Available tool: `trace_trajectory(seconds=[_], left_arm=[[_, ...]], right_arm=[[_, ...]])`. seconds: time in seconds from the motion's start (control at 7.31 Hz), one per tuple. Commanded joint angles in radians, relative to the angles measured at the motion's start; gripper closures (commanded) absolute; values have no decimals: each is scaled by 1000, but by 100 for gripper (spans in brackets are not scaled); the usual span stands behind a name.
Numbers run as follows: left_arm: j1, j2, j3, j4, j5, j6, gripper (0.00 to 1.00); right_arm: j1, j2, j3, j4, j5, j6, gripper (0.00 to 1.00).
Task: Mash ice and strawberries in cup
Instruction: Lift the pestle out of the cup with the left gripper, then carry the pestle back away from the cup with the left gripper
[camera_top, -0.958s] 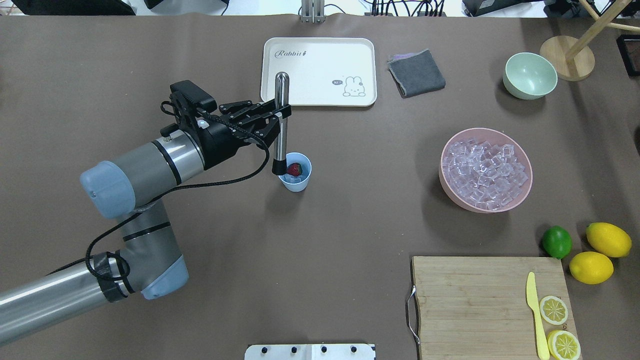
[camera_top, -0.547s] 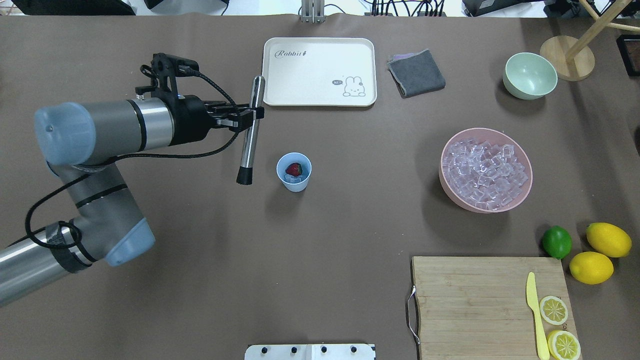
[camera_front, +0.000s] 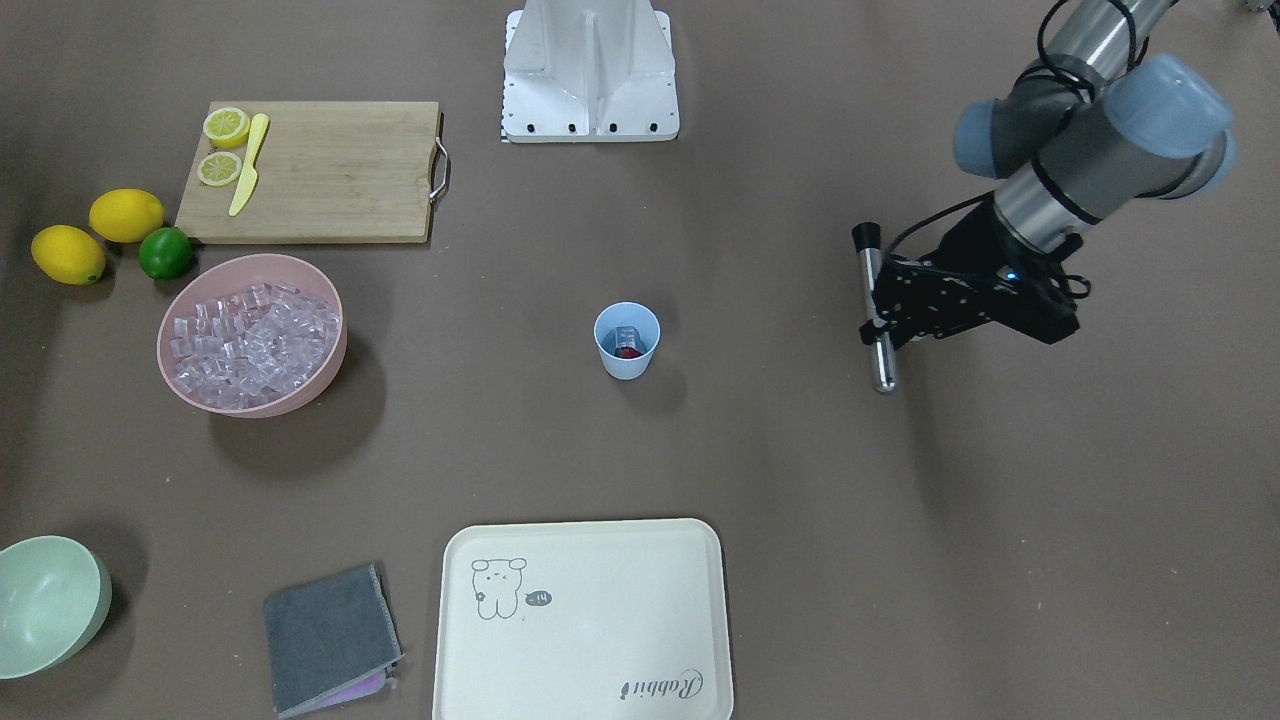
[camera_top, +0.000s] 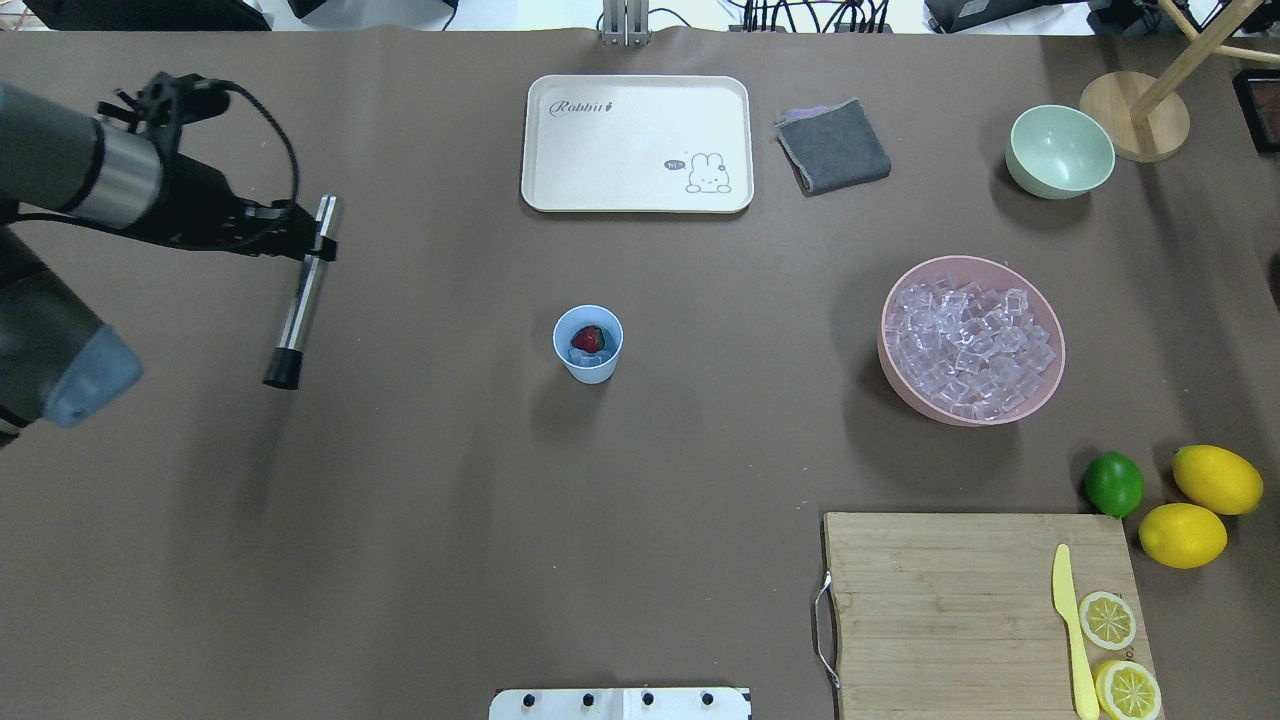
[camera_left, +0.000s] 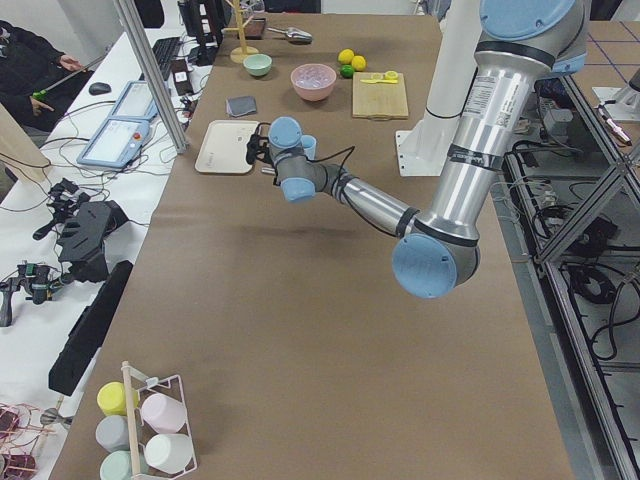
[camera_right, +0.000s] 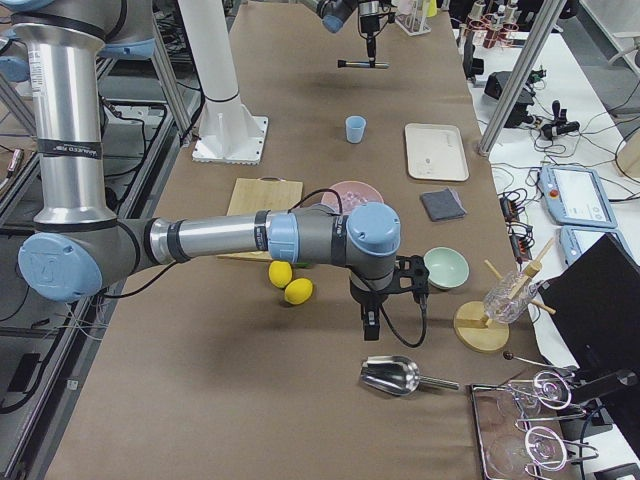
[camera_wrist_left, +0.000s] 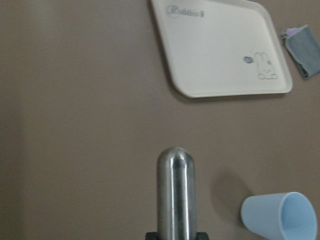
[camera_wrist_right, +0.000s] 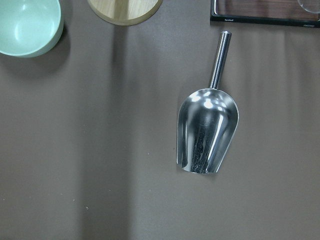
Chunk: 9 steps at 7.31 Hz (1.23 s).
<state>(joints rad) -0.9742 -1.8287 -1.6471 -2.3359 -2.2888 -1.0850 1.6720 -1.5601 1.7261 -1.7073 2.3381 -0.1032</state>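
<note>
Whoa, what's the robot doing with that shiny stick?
It is meant to mash fruit and ice. The left gripper holds a metal muddler, well off to the side of the light-blue cup. The cup stands alone mid-table with a strawberry and ice cubes inside; the strawberry looks whole. The right gripper hangs over a metal scoop at the table's end, and it is open.
</note>
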Motion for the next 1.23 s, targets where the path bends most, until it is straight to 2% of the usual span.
trace_trajectory(seconds=[0.0,0.27,0.41,0.82,0.96,1.09], left_arm=[[-119,136,128,21,-23,172,100],[-234,179,283,26,-21,430,100],[-279,183,327,27,-23,486,100],[-281,238,362,10,-20,543,100],[-281,242,340,12,-14,537,79],[-279,241,339,9,20,542,2]], right_arm=[[0,2,1,0,1,0,1],[0,0,12,-2,1,3,1],[0,0,12,-2,1,3,1],[0,0,13,-2,1,0,1],[0,0,13,-2,1,0,1],[2,0,15,-2,1,0,1]])
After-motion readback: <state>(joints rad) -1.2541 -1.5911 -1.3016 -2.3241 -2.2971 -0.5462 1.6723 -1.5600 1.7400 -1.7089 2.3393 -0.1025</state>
